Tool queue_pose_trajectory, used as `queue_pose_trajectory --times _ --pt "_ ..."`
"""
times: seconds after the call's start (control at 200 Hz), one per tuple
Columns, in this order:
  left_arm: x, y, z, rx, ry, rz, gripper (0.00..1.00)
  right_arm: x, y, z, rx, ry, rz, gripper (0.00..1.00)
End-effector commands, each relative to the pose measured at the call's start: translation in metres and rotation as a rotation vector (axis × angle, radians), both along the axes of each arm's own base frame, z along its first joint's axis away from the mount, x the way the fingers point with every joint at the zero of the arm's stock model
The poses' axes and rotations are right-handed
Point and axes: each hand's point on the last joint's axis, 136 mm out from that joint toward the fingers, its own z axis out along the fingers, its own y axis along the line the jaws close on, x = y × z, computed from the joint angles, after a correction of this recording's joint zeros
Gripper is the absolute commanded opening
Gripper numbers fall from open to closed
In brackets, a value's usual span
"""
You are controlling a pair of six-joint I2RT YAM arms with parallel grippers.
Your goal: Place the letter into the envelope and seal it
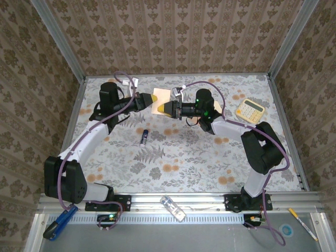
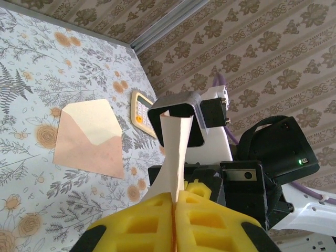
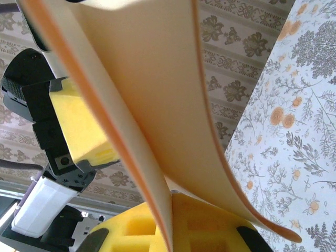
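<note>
The letter (image 1: 160, 97) is a peach-orange sheet held in the air at the back middle of the table, between my two grippers. My left gripper (image 1: 152, 100) is shut on one edge, and in the left wrist view the letter (image 2: 176, 149) runs edge-on out of the pressed yellow pads (image 2: 152, 220). My right gripper (image 1: 164, 109) is shut on the opposite edge, where the letter (image 3: 157, 89) bows into a curve. The salmon-pink envelope (image 2: 86, 144) lies flat on the table with its cream flap open. From above, the envelope (image 1: 192, 121) is mostly hidden under the right arm.
A yellow calculator (image 1: 250, 111) lies at the back right. A small blue tube (image 1: 144, 136) lies left of the table's middle. On the front rail rest a clear bottle (image 1: 173, 208), a pen (image 1: 302, 223) and a blue tool (image 1: 58, 224). Patterned walls enclose the table.
</note>
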Motion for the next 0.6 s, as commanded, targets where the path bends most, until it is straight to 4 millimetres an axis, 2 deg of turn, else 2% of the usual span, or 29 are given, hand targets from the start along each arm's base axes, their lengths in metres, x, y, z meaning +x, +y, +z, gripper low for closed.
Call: queue_pose_trajectory --times 0.0,0.11,0.43,0.455,0.52,0.595 --pt "0.002 0.007 0.018 -0.021 -0.067 0.003 0.08 -0.002 -0.001 0.01 -0.008 -0.024 -0.006 0.0" --pt "0.004 0.012 0.021 -0.022 -0.073 0.012 0.0 -0.003 -0.003 0.008 -0.022 -0.027 -0.005 0.0" --pt "0.003 0.011 0.021 -0.033 -0.08 -0.004 0.0 -0.003 -0.004 0.012 -0.024 -0.036 0.001 0.0" --pt "0.002 0.011 0.021 -0.03 -0.081 -0.006 0.06 -0.004 -0.003 0.012 -0.023 -0.036 0.002 0.0" --pt "0.001 0.012 0.017 -0.01 -0.081 -0.003 0.28 -0.003 -0.004 0.012 -0.024 -0.035 0.001 0.0" --pt "-0.002 0.013 0.012 0.026 -0.082 -0.01 0.37 -0.004 -0.003 0.012 -0.024 -0.035 0.002 0.0"
